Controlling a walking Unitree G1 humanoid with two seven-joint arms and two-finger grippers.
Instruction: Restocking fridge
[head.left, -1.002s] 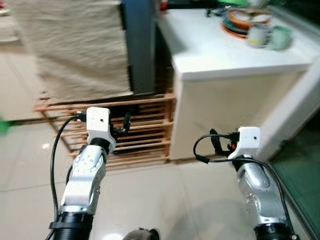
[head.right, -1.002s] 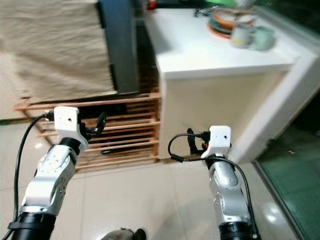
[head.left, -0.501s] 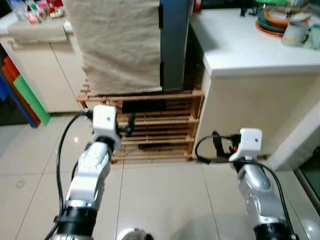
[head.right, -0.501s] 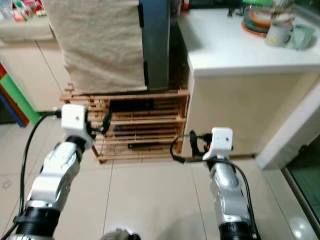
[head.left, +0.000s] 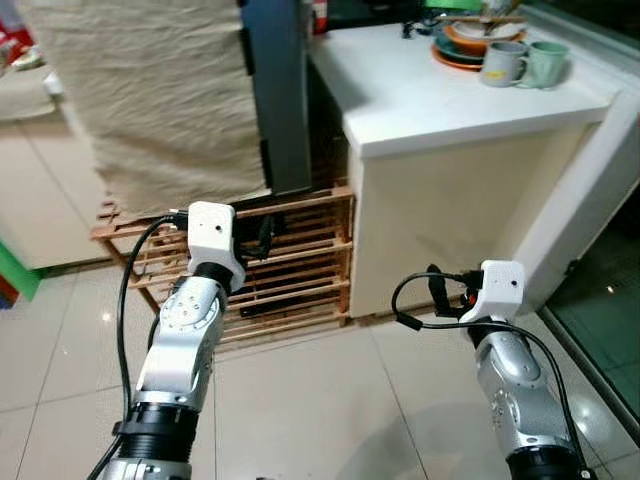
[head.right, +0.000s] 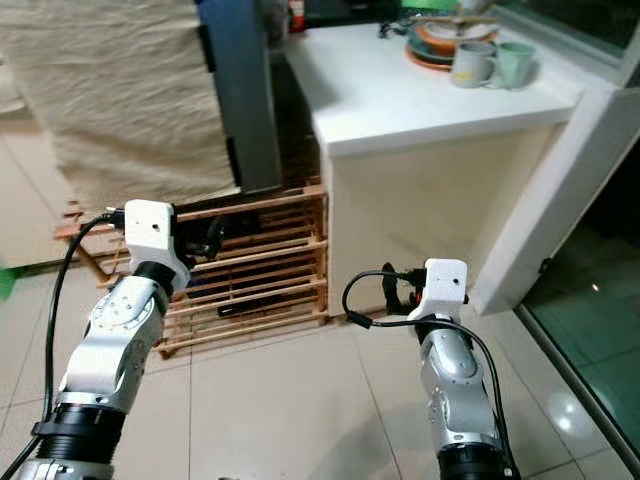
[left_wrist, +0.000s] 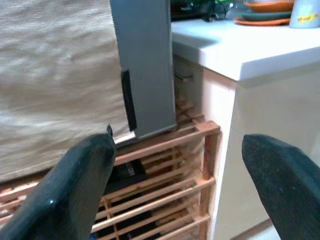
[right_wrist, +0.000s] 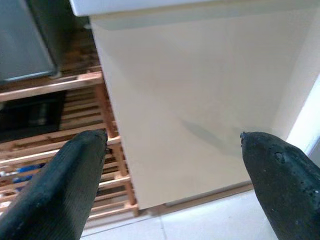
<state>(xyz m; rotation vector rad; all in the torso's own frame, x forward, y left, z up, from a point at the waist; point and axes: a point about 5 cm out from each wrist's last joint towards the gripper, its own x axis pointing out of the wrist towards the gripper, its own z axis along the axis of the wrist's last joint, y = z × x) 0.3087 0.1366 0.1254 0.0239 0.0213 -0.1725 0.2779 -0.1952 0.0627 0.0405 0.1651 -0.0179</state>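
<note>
White counter (head.left: 440, 95) bearing stacked plates (head.left: 462, 45) and mugs (head.left: 503, 62); wooden slatted rack (head.left: 290, 265) beside it on tiled floor (head.left: 330, 400). Left gripper (left_wrist: 170, 185) and right gripper (right_wrist: 170, 175) both released, empty.

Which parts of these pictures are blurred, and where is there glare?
Left wrist view: the left gripper's fingers are fairly sharp; the wooden rack is softer. Left eye view: the floor tiles show mild sheen; the mugs look slightly soft.

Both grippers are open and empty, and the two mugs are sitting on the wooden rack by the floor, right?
Not quite. Left gripper and right gripper are open and empty, but the two mugs stand on the white counter, not the wooden rack. The left eye view shows it.
</note>
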